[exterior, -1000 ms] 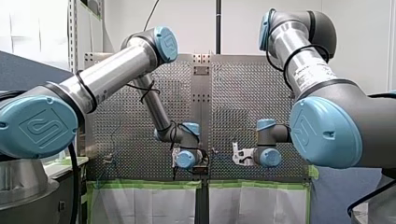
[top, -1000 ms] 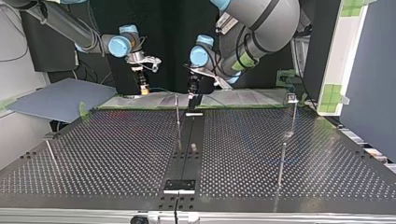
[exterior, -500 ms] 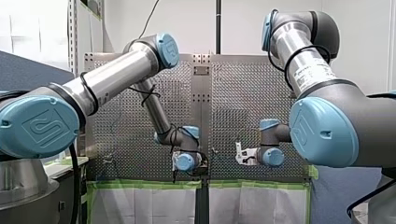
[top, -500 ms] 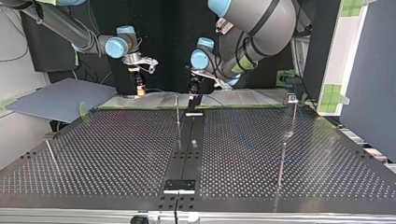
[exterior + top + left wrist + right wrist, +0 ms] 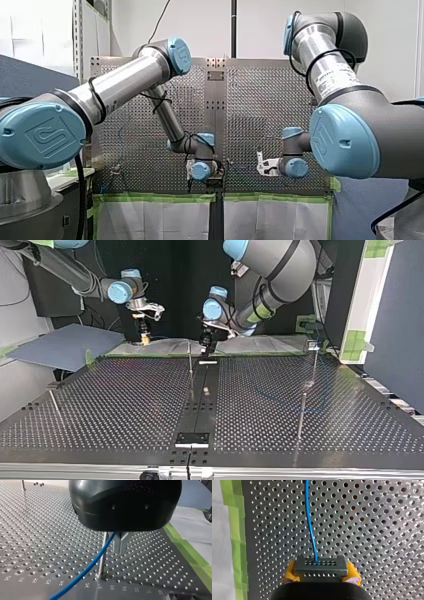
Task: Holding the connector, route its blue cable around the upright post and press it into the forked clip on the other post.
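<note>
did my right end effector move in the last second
Yes: in the top view my right end effector has slid toward the view's left, away from the centre post.

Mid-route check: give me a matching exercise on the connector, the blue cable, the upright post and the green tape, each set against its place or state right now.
Things:
1. connector
2. blue cable
3. upright post
4. green tape

Places or states:
A. lines the edge of the perforated table
B. stands planted in the table
C. clamped between the yellow pads of my right pincer
D. leaves a hole in the connector's face

Pairs: 1-C, 2-D, 3-B, 4-A.
</note>
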Available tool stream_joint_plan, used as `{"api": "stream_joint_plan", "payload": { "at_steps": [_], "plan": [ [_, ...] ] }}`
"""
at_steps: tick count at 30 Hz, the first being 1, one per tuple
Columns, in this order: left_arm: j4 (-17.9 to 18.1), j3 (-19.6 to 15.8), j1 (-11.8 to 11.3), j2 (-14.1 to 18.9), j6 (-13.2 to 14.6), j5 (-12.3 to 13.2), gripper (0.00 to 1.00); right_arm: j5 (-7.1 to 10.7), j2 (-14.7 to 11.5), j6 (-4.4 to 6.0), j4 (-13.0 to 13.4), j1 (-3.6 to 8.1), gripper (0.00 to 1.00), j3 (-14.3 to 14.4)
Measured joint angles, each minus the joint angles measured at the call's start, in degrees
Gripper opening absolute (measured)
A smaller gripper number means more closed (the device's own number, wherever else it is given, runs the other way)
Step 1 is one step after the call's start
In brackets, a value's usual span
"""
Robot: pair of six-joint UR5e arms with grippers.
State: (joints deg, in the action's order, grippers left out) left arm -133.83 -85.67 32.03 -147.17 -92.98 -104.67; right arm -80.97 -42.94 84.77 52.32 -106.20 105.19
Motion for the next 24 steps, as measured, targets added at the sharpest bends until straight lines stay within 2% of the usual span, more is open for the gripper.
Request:
{"api": "stream_joint_plan", "payload": {
  "at_steps": [9,24],
  "plan": [
    [-0.72,1.44,-0.83,0.0,-0.05,0.26,0.0,-0.31,0.02,0.2,-1.11,0.96,0.0,-0.72],
    [-2.99,3.25,-2.07,-0.04,0.41,1.09,0.0,-0.34,0.0,0.18,-1.75,1.36,0.0,-1.67]
  ]
}}
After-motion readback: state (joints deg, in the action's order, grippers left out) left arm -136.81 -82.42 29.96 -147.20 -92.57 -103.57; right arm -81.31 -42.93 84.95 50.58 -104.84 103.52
